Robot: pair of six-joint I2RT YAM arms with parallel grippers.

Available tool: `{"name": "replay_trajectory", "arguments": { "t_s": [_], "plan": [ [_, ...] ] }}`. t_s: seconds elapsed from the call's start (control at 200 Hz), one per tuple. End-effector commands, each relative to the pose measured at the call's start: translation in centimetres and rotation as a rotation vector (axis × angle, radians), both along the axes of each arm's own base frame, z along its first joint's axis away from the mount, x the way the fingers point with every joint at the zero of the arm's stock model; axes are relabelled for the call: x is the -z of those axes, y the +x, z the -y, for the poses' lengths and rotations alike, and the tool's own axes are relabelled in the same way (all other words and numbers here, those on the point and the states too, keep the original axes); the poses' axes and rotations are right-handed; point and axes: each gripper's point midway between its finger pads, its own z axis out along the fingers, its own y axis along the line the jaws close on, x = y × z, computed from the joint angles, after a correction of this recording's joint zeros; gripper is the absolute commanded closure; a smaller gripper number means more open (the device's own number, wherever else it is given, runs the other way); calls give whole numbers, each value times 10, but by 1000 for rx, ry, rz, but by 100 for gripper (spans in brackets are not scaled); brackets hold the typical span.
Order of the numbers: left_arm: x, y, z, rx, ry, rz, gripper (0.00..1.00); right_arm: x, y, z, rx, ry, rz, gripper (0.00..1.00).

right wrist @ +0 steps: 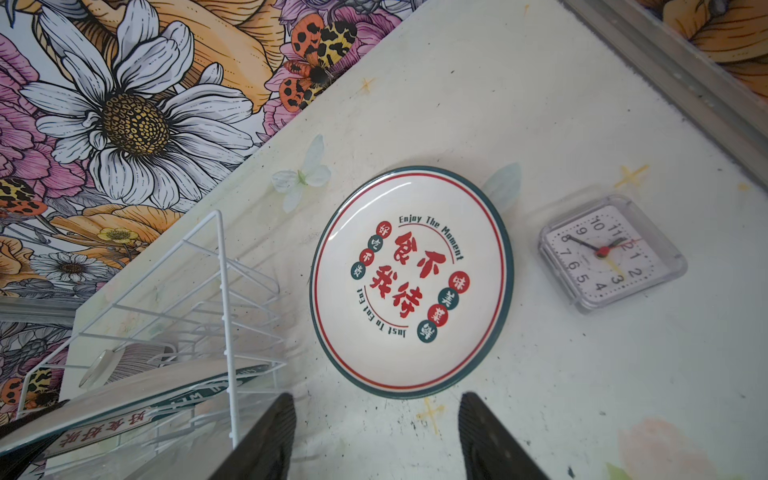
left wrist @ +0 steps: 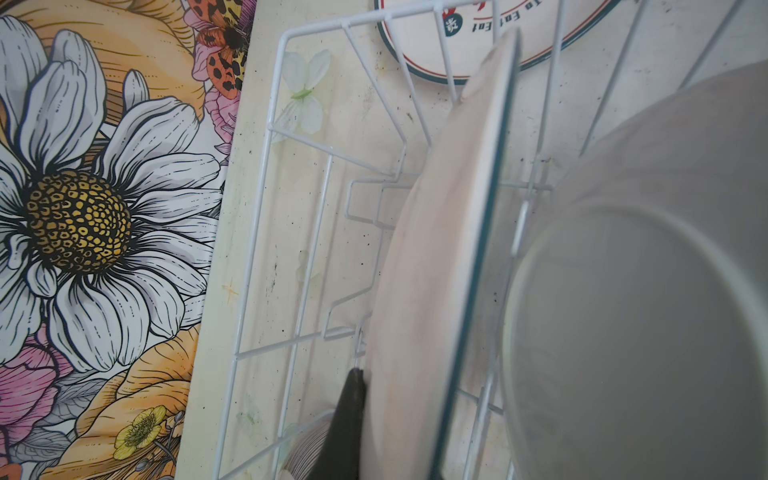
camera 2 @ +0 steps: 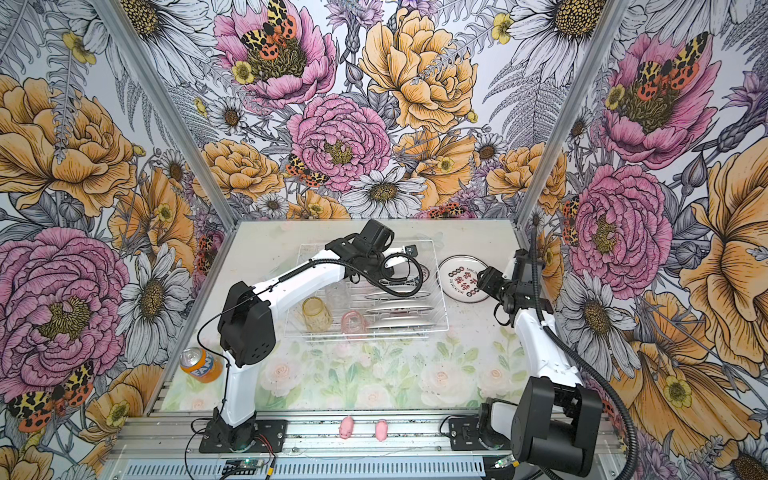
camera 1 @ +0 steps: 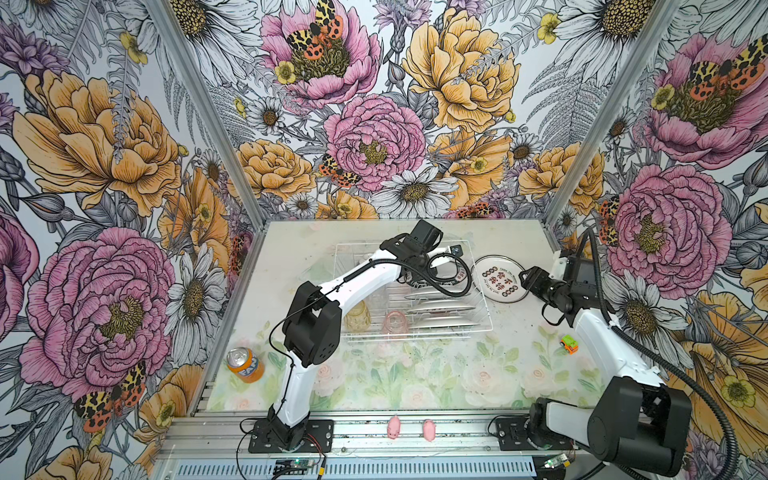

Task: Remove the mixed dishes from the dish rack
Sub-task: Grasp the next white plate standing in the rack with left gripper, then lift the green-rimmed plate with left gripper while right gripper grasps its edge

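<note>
Left wrist view, left end effector [left wrist: 390, 419] gripping plate [left wrist: 449, 216], right end effector [right wrist: 378, 405] open, floral tabletop [right wrist: 540, 104], walls [right wrist: 124, 104]

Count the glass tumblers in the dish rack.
3. The amber tumbler is at the near left of the dish rack. The pink tumbler is just right of it. The clear tumbler is behind them. The left arm covers part of the rack, so another may be hidden.

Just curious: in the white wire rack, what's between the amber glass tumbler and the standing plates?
A pink glass tumbler, in both top views, between the amber glass tumbler and the standing white plates.
</note>
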Motion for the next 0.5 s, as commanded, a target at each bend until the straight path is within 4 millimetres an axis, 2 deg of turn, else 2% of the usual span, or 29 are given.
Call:
{"name": "replay_trajectory", "arguments": {
  "t_s": [0.0, 0.125, 0.43, 0.495],
  "plan": [
    [-13, 6, -3, -60, -45, 38, 100, -15, 7, -4, -26, -12, 39, 35],
    [-27, 6, -5, -70, -65, 57, 100, -18, 7, -4, -29, -11, 48, 35],
    [-97, -1, -23, -94, -225, 117, 100, -27, 6, -11, -50, -7, 75, 36],
    [-106, -2, -26, -101, -257, 120, 100, -30, 6, -13, -56, -6, 80, 37]
  ]
}}
